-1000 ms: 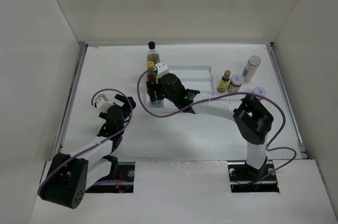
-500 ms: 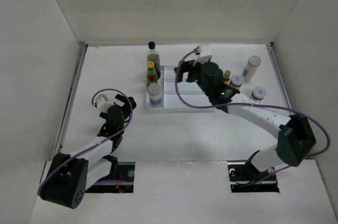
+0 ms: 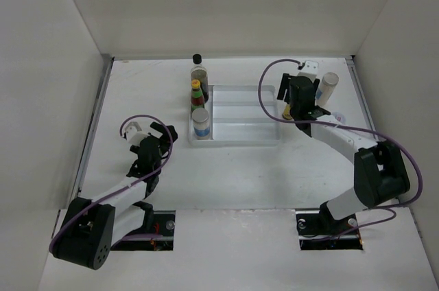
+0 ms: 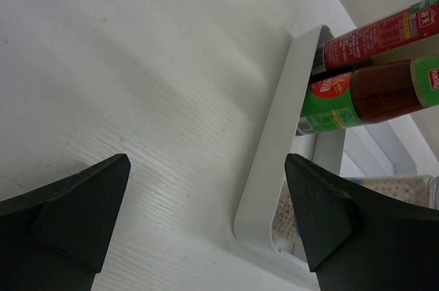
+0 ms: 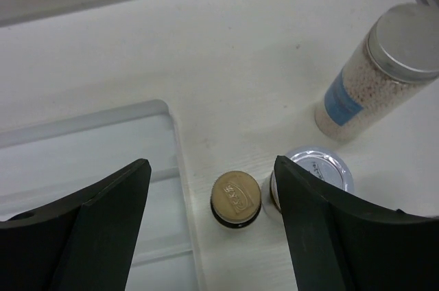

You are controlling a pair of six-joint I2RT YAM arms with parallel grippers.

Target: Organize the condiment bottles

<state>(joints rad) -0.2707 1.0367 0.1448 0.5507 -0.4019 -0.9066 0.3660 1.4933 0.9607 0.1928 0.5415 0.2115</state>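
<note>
Clearance matters most here: the right gripper, jaws spread wide, hovers over the small amber bottle, whose gold cap lies between its fingers, closer to the right one. A silver-lidded jar sits just beside the bottle, partly under that right finger, so I would ease the claw slightly leftward and thread that finger between them before closing.

The ridged rectangular tray was white; the tall clear bottle at its far left wore a black cap; the small amber bottle had a gold cap; the cylindrical shaker far right bore a blue label and silver lid.
</note>
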